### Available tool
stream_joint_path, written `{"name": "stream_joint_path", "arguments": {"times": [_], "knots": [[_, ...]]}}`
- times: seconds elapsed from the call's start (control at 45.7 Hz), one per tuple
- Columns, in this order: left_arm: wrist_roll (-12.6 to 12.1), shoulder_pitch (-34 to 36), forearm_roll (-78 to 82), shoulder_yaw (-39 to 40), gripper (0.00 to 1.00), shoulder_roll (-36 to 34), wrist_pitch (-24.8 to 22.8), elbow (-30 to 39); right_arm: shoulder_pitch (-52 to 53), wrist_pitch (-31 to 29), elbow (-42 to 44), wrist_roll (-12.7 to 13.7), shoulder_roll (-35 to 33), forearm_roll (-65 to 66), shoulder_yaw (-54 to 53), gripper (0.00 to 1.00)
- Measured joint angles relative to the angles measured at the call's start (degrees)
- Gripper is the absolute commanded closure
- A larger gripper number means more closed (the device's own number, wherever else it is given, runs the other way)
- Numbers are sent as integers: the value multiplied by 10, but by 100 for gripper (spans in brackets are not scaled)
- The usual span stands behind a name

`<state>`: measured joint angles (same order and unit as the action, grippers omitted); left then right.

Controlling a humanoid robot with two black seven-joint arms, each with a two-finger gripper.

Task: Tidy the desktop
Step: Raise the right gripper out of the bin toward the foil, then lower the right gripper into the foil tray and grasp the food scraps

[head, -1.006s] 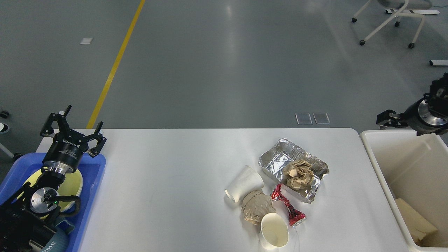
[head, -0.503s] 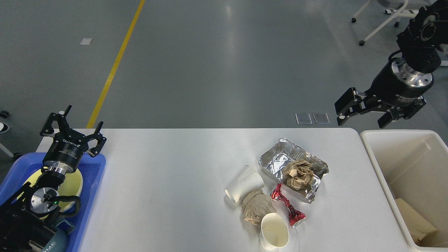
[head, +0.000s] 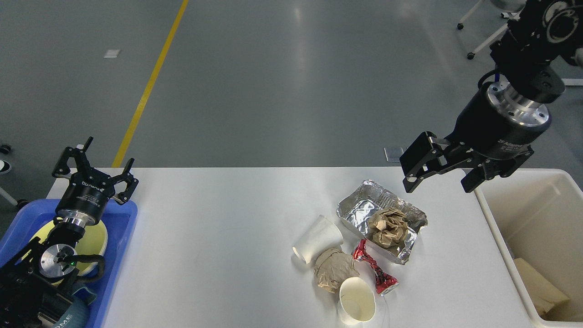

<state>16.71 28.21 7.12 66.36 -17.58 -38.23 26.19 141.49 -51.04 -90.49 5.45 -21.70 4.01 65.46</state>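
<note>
Black and angled down from the upper right, the right gripper [head: 436, 181] hangs spread above the desktop [head: 218, 237], near the crumpled foil tray [head: 360, 205]. Left gripper [head: 94, 168] points level forward, fingers spread, over the blue tray [head: 123, 237].

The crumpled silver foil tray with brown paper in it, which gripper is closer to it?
Right. The right gripper hangs open just beyond the foil tray's far right corner; the left gripper is far left, over the blue tray.

Only "ME" reads clear, white letters on left arm [head: 63, 319]; gripper body labels too small.
</note>
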Motion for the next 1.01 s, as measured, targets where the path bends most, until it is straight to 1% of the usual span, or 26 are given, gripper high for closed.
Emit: {"name": "stream_joint_path", "arguments": {"times": [0.219, 0.394, 0.612, 0.765, 0.853, 1.006], "knots": [[0, 0, 0, 0, 4, 0, 0, 0, -7, 20, 5, 0, 12, -6, 8, 0], [0, 0, 0, 0, 4, 0, 0, 0, -47, 51, 15, 0, 15, -8, 9, 0], [0, 0, 0, 0, 4, 0, 0, 0, -135, 119, 43, 0, 12, -8, 17, 1], [0, 0, 0, 0, 4, 0, 0, 0, -218, 174, 78, -1, 15, -10, 16, 1], [0, 0, 0, 0, 4, 0, 0, 0, -263, 190, 103, -1, 18, -10, 13, 1], [0, 0, 0, 0, 4, 0, 0, 0, -355, 199, 164, -1, 21, -15, 6, 2]]}}
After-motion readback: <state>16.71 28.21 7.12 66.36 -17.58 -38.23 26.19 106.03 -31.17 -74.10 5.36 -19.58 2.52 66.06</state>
